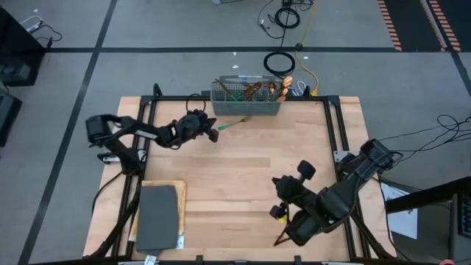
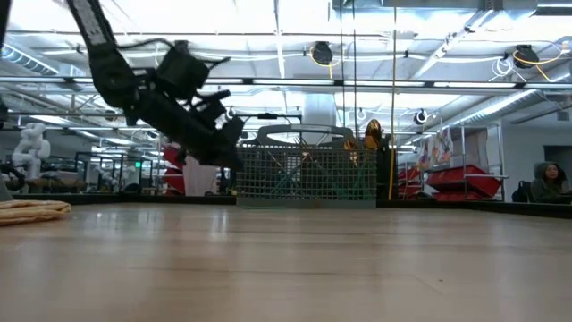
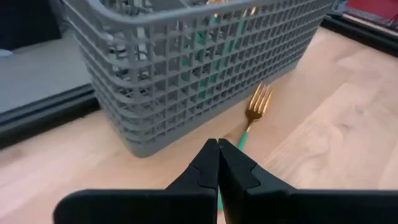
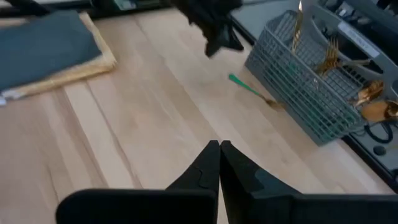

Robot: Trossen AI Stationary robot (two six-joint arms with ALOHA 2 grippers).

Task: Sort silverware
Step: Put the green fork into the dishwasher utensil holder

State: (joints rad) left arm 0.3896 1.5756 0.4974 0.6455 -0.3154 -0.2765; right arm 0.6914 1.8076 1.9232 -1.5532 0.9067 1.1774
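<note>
the left hand point(image 1: 213, 135), fingers pressed together and empty, hovers in the upper middle of the high view by the fork point(image 1: 232, 124) on the counter point(image 1: 235, 177), not touching the caddy point(image 1: 246, 99); it should open, then descend over the teal handle.

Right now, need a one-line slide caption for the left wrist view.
Left gripper, fingers shut, hovers above a gold-headed, teal-handled fork lying on the wooden table beside the grey mesh caddy.

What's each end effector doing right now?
Left end effector: closed, empty, above the fork by the caddy.
Right end effector: closed, empty.
</note>
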